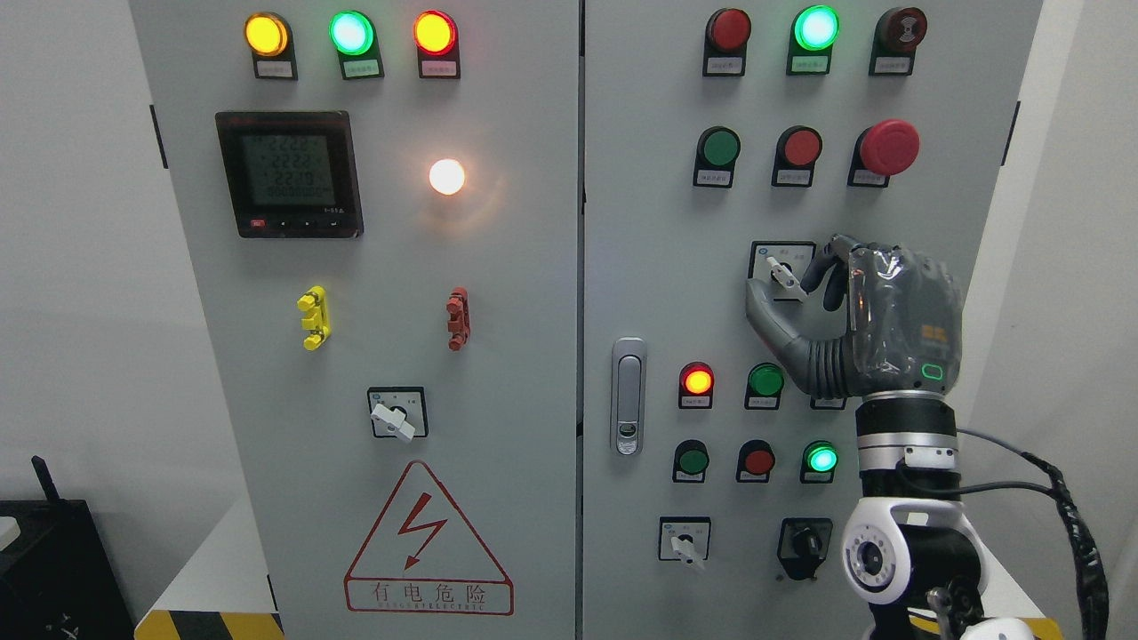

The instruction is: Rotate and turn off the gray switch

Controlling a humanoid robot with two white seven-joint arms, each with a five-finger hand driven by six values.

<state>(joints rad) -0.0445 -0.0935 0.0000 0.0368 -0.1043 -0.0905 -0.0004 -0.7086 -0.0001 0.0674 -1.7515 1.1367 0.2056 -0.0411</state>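
right hand (805, 293) up at the panel (658, 302) | thumb and fingers around the gray switch (782, 276) | knob tilted, pointing lower right | left hand nowhere in shot

Button label (828, 403) mostly behind the right hand (805, 283); black box (53, 569) cut off at lower left.

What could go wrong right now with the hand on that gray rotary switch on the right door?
1. The right hand meets the gray switch only at the fingertips; the small lever could slip before it turns.
2. The palm hides part of the panel near the green indicator, so the knuckles may bump something unseen.
3. The red mushroom button stands out above; a jerky withdrawal upward might strike it.
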